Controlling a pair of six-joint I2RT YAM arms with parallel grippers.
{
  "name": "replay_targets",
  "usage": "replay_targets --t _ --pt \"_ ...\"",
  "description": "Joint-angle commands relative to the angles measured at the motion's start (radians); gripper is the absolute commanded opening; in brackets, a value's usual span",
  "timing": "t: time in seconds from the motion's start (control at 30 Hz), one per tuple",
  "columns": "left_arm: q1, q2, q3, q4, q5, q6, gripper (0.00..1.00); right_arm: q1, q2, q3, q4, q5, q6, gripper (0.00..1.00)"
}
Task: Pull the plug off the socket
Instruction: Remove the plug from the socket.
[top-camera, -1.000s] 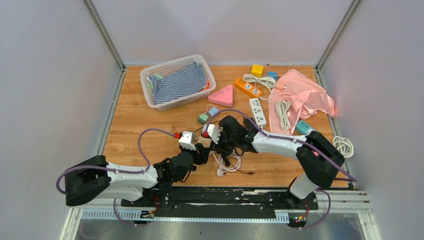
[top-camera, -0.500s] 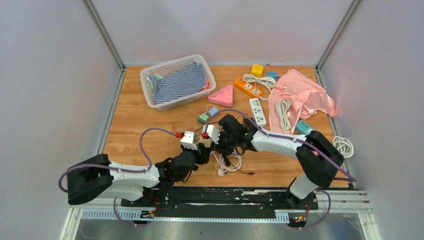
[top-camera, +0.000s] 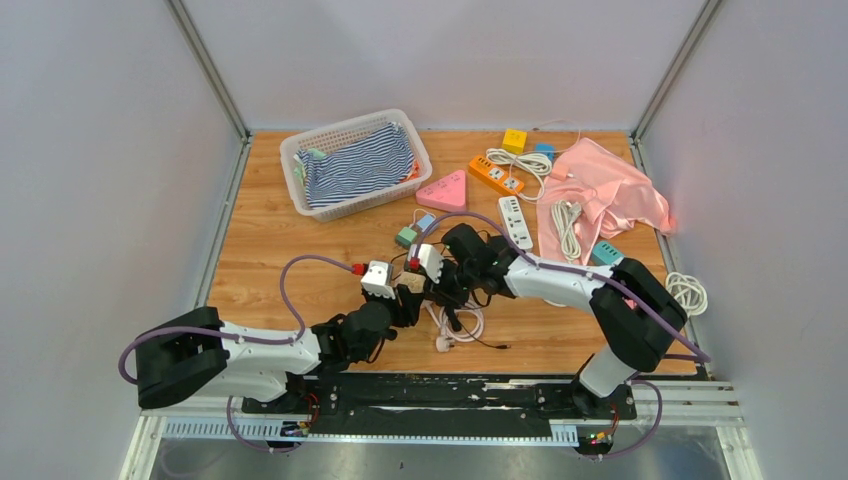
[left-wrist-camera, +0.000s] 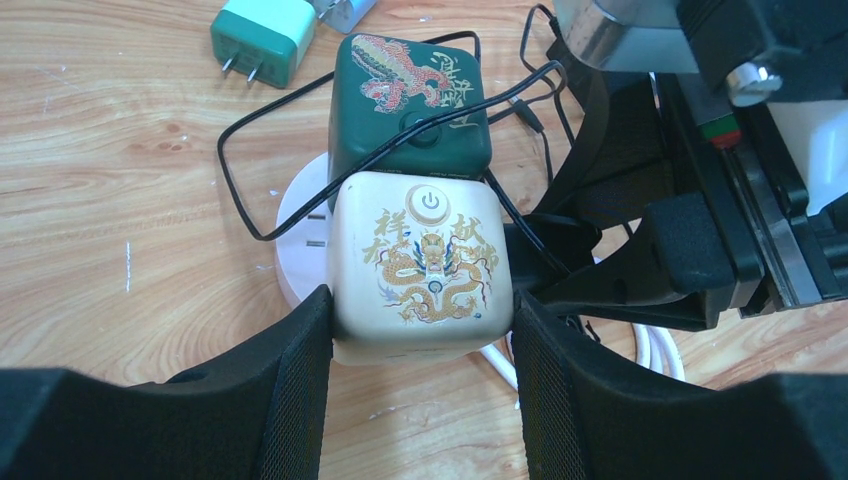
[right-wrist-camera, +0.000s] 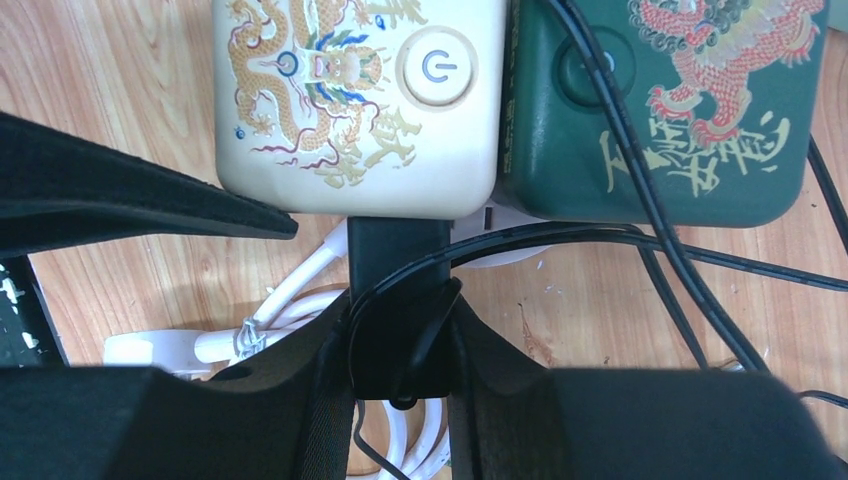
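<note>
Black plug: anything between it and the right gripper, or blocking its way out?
Nothing between: the right gripper is shut on the black plug. A thin black cable drapes across it; otherwise its way out looks clear.

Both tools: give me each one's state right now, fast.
Left tool: closed on the cream dragon-print cube socket.
Right tool: closed on the black plug stuck in that cube's side.

Black plug (right-wrist-camera: 392, 245) in cream socket (left-wrist-camera: 425, 255)

Left hand (left-wrist-camera: 418, 305) and elbow (top-camera: 180, 365) slightly rightward.
</note>
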Motion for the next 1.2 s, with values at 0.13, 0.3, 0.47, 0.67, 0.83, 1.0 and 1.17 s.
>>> replay_targets --t 0.13,0.3,0.47,0.67,0.83,1.0,1.17 --pt "0.001 0.013 0.01 0.007 -0.03 -0.032 0.0 0.14 0.0 -0.004 -0.022 -0.103 -0.048 0.0" --pt "0.001 0.014 0.009 0.005 -0.035 -0.038 0.0 0.035 0.024 0.005 -0.031 0.008 -0.034 0.0" --pt "0.003 0.018 0.013 0.005 -0.032 -0.035 0.0 -0.005 0.015 -0.002 -0.057 -0.075 -0.04 0.0" --pt "0.004 0.018 0.011 0.006 -0.031 -0.038 0.0 0.093 0.013 0.015 -0.119 -0.209 -0.096 0.0" --pt "0.009 0.02 0.01 0.006 -0.023 -0.041 0.0 0.085 0.031 0.037 -0.132 -0.117 -0.109 0.0" --pt "0.011 0.022 0.011 0.007 -0.019 -0.042 0.0 -0.033 0.032 0.036 -0.128 -0.07 -0.075 0.0" --pt "0.013 0.021 0.007 0.007 -0.023 -0.052 0.0 -0.02 0.042 0.032 -0.138 -0.135 -0.073 0.0"
